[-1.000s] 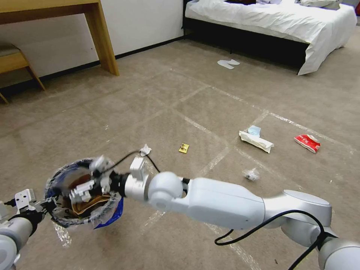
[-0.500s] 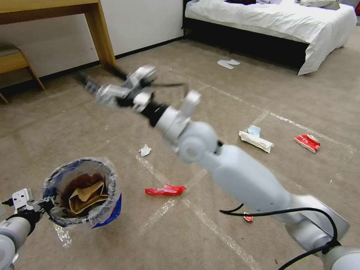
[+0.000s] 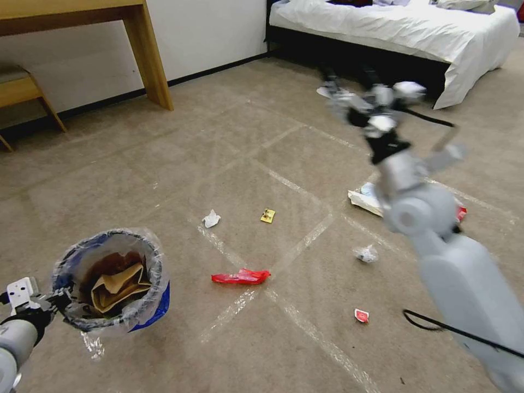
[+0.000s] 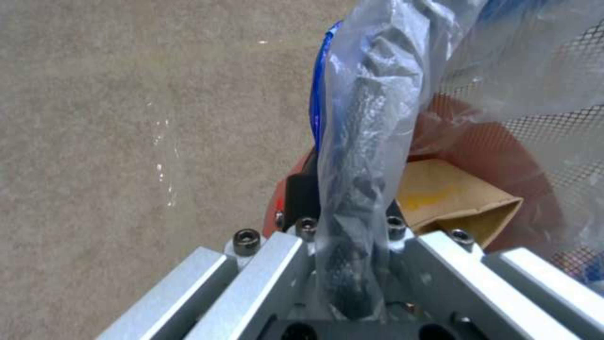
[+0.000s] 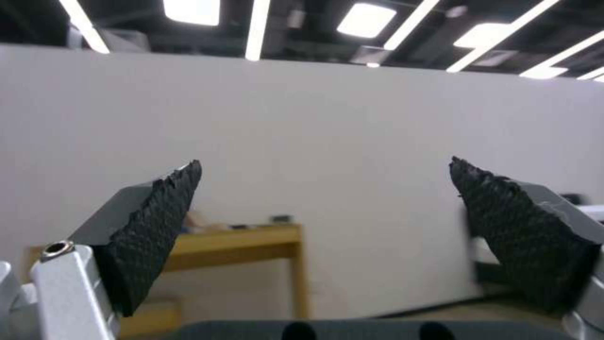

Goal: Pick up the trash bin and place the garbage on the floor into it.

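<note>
The trash bin (image 3: 112, 278), blue mesh with a red bottom and lined with a clear bag, hangs above the carpet at the lower left. My left gripper (image 3: 54, 300) is shut on its rim (image 4: 356, 189) and liner. A brown paper bag (image 3: 114, 286) lies inside. My right gripper (image 3: 349, 82) is raised high at the right, open and empty (image 5: 324, 163), facing the wall. Garbage on the floor: a red wrapper strip (image 3: 240, 277), a white tissue (image 3: 211, 219), a yellow wrapper (image 3: 267, 216), a crumpled tissue (image 3: 365, 254) and a small red piece (image 3: 361, 315). A white packet (image 3: 360, 200) and a blue mask (image 3: 369, 189) are partly behind my right arm.
A wooden desk leg (image 3: 150, 54) and a chair (image 3: 22, 87) stand at the back left by the wall. A bed (image 3: 393, 27) with white sheets fills the back right. Tape lines cross the carpet.
My right arm has swung from over the bin up and across to the right, open and empty. The red wrapper strip and small red piece are now uncovered. The bin has shifted slightly.
</note>
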Tool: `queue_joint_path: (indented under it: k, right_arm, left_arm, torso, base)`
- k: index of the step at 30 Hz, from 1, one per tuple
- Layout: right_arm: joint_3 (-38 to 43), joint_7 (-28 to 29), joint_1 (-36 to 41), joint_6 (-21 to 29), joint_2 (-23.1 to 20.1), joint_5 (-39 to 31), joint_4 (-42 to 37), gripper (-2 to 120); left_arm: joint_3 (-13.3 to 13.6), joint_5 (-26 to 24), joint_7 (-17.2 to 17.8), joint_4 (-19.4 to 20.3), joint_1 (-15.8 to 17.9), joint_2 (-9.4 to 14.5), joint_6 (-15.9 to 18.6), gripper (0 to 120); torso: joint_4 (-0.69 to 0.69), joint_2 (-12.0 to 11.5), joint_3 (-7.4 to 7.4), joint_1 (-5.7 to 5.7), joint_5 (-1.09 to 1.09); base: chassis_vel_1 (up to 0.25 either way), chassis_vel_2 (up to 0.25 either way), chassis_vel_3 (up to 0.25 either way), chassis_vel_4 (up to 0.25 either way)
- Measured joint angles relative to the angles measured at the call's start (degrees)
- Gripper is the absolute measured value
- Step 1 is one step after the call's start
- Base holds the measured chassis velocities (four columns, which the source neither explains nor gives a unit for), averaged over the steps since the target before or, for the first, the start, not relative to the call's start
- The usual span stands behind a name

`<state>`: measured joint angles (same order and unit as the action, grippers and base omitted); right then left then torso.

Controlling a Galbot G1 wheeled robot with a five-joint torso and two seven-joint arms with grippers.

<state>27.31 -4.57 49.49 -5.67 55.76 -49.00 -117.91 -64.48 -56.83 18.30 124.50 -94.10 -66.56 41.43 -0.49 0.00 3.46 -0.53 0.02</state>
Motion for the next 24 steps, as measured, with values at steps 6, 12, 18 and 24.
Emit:
queue_joint_path:
  k: [6, 12, 18, 24]
  right_arm:
    - [8.83, 4.08, 12.57, 1.28, 0.37, 1.46, -3.62, 100]
    - [10.52, 16.59, 18.78, 12.55, 0.33, -1.5, -2.72, 100]
    - [8.28, 31.53, 20.31, 27.86, 0.45, -7.41, 0.4, 100]
    - [1.93, 42.85, 22.08, 41.32, 0.96, -12.02, 7.85, 100]
  left_arm:
    - [0.02, 0.14, -0.06, -0.4, -0.08, 0.05, -0.08, 0]
    - [0.46, 0.23, -0.12, -0.59, 0.11, -0.05, -0.09, 0]
    - [0.52, 0.47, -0.26, -0.69, -0.09, -0.32, -0.14, 0]
    - [0.46, 0.57, -0.28, -0.49, -0.34, -0.48, -0.15, 0]
  torso:
    - [0.01, 0.0, -0.01, 0.01, -0.02]
    - [0.01, 0.0, 0.0, 0.0, -0.02]
    - [0.02, 0.0, 0.0, 0.0, -0.02]
    - [0.02, 0.0, 0.01, 0.0, 0.0]
  base:
    - [0.0, 0.0, 0.0, 0.0]
    - [0.0, 0.0, 0.0, 0.0]
    - [0.0, 0.0, 0.0, 0.0]
    - [0.0, 0.0, 0.0, 0.0]
